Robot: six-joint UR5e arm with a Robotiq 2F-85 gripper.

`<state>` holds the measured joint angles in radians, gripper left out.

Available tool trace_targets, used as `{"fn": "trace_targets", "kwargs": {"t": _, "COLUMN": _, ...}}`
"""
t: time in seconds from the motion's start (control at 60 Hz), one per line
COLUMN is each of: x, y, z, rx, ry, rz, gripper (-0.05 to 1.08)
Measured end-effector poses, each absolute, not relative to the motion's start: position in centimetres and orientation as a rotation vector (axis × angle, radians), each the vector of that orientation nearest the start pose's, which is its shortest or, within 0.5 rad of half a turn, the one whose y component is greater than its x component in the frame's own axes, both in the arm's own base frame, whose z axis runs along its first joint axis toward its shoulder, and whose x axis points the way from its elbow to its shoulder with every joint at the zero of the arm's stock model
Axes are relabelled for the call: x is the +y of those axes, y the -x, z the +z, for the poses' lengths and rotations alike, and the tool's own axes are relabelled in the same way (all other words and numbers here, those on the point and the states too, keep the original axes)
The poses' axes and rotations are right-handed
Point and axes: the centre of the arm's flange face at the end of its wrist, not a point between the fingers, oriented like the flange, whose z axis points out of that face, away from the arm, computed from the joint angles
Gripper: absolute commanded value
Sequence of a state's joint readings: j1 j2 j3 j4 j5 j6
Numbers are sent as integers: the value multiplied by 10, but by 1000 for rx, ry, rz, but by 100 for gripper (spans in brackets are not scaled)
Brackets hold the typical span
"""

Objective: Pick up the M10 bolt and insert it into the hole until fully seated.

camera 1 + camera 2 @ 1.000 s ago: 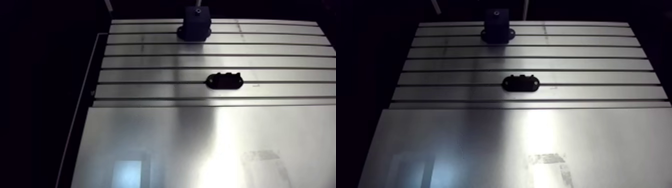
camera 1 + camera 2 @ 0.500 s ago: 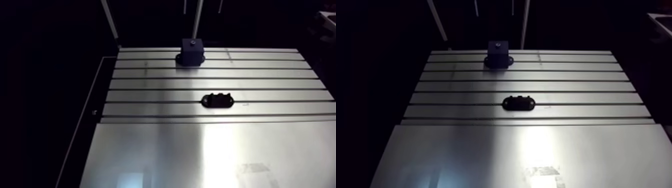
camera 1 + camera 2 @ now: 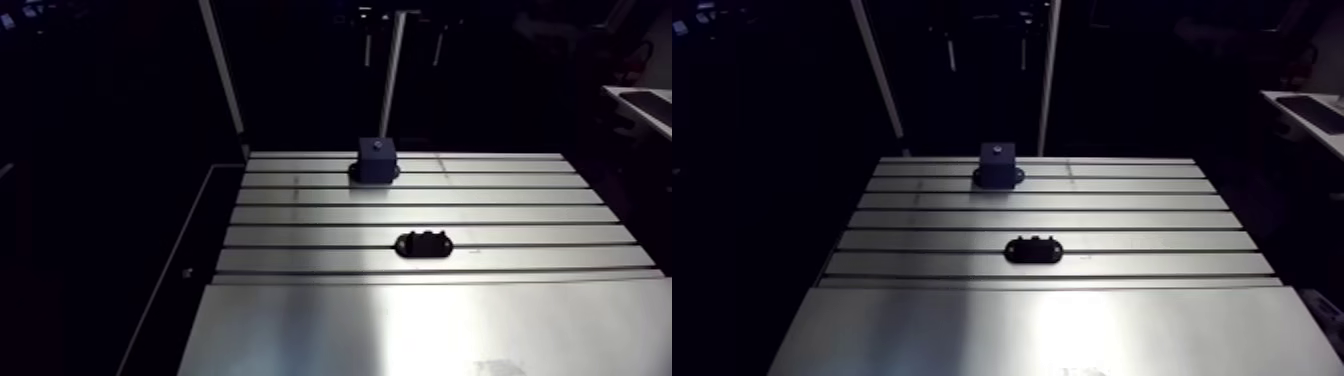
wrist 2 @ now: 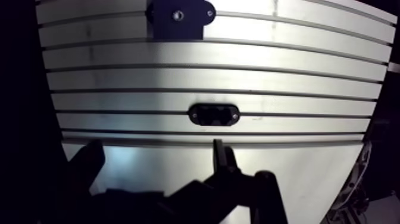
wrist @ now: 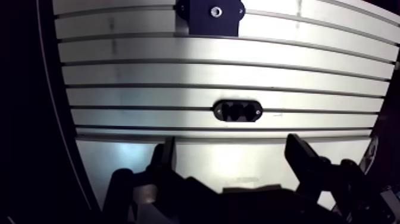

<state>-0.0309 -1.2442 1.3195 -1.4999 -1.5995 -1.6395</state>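
Gripper (image 5: pixel 232 159) first: hangs above the smooth near sheet of the table, fingers (image 5: pixel 164 156) spread wide, gripping nothing.

Below and ahead, the table (image 3: pixel 420 330): aluminium, a smooth plate nearest the gripper, then a run of slotted strips out to the far edge.

On the farthest strips, a dark block (image 3: pixel 376 160): stands upright, flanged at its foot, well ahead of the gripper.

On the strips between block and smooth plate, a low dark oval holder (image 3: pixel 424 244): lies flat, just ahead of the fingers in the wrist view, well apart from the block, with a shadowed recess in its middle.

In the block's top face, the hole (image 5: pixel 215 11): shows as a small round spot.

As for the bolt: cannot make out anything in the dark of the holder's recess, so cannot say whether it lies there.
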Motion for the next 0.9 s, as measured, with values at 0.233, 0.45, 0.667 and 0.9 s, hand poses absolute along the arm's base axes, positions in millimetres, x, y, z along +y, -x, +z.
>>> {"fn": "trace_targets", "kwargs": {"t": 0.233, "x": -112, "y": 585, "z": 452, "rx": 3026, "ry": 56, "rz": 30, "gripper": 0}}
{"fn": "trace_targets", "kwargs": {"t": 0.45, "x": -113, "y": 555, "z": 470, "rx": 3053, "ry": 52, "rz": 16, "gripper": 0}}
{"fn": "trace_targets", "kwargs": {"t": 0.667, "x": -114, "y": 533, "z": 478, "rx": 3085, "ry": 56, "rz": 2, "gripper": 0}}
{"fn": "trace_targets", "kwargs": {"t": 0.9, "x": -113, "y": 527, "z": 480, "rx": 3106, "ry": 64, "rz": 6, "gripper": 0}}
